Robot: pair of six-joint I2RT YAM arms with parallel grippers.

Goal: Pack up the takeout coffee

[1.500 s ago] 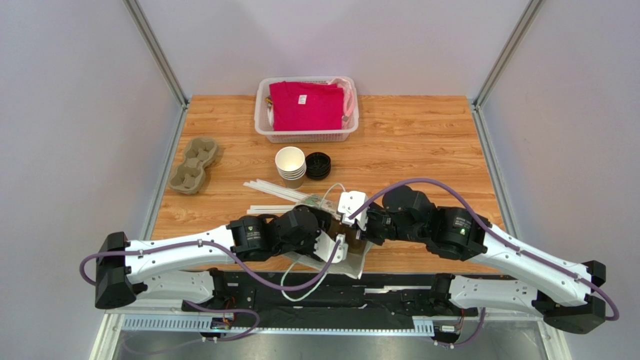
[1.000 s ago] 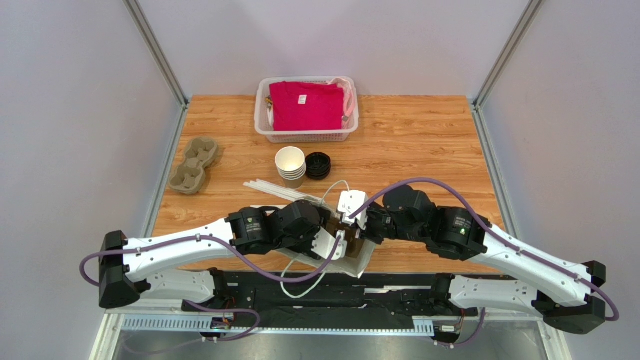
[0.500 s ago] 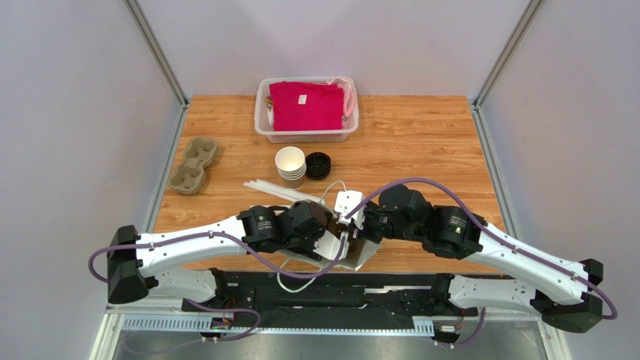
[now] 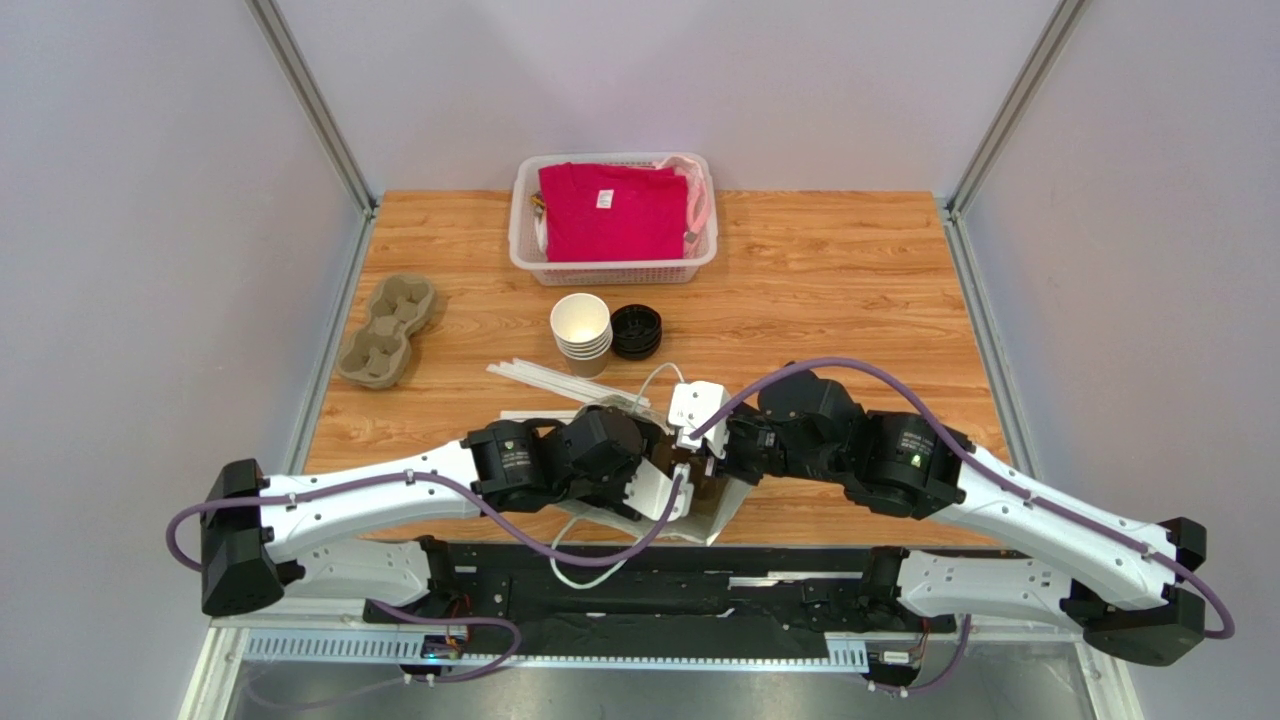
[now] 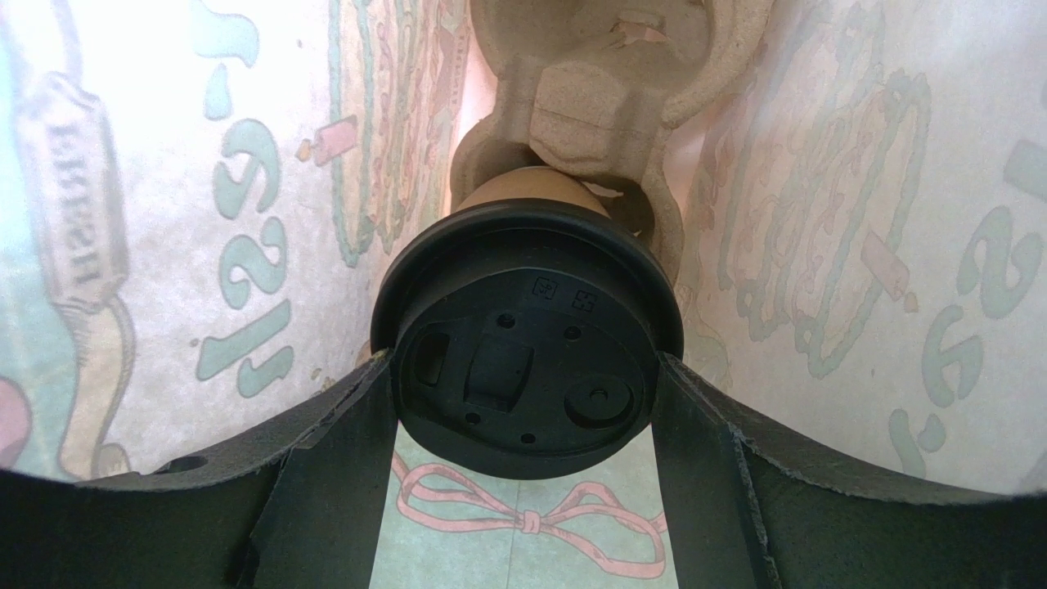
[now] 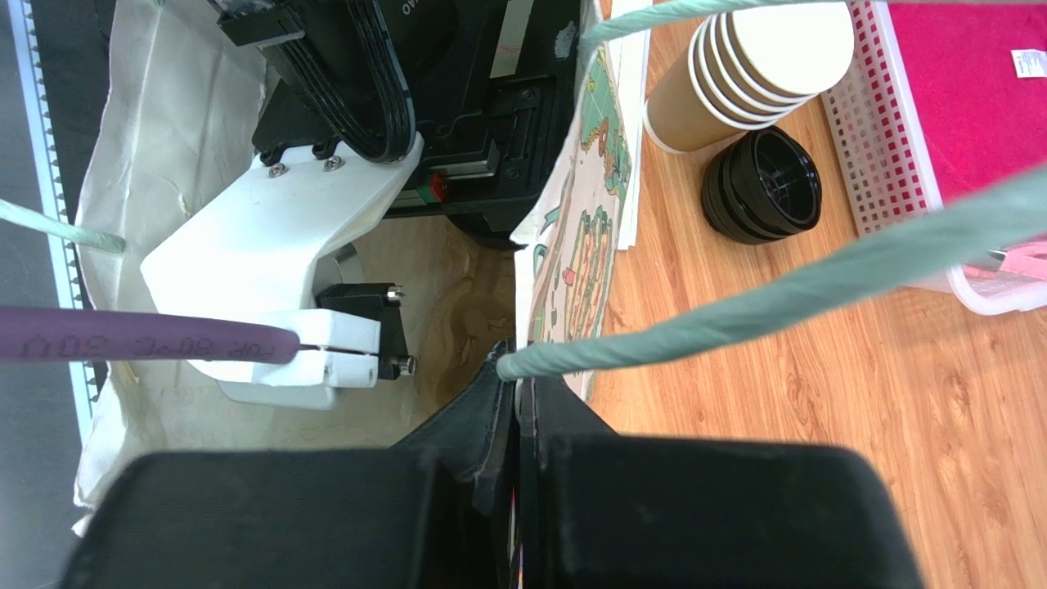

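Note:
Seen from the left wrist, the takeout coffee (image 5: 526, 368) shows its black lid and tan cup, standing in a pulp cup carrier (image 5: 590, 98) inside the printed paper bag (image 5: 160, 246). My left gripper (image 5: 526, 411) is closed on it, one finger against each side of the lid. From above, the left gripper (image 4: 676, 488) is down in the bag (image 4: 718, 518) and hides the coffee. My right gripper (image 6: 519, 381) is shut on the bag's wall (image 6: 559, 258) at the foot of a green cord handle (image 6: 762, 295). In the top view the right gripper (image 4: 718, 458) is at the bag's rim.
A stack of paper cups (image 4: 580, 330) and a pile of black lids (image 4: 636, 330) stand mid-table. Behind them is a white basket (image 4: 613, 273) with pink cloth. A second pulp carrier (image 4: 386, 327) lies at the left edge. White straws (image 4: 549, 383) lie beside the bag.
The left arm pushed a little further right into the bag, then eased back slightly. The right gripper edged left with the bag wall. Neither grip changed.

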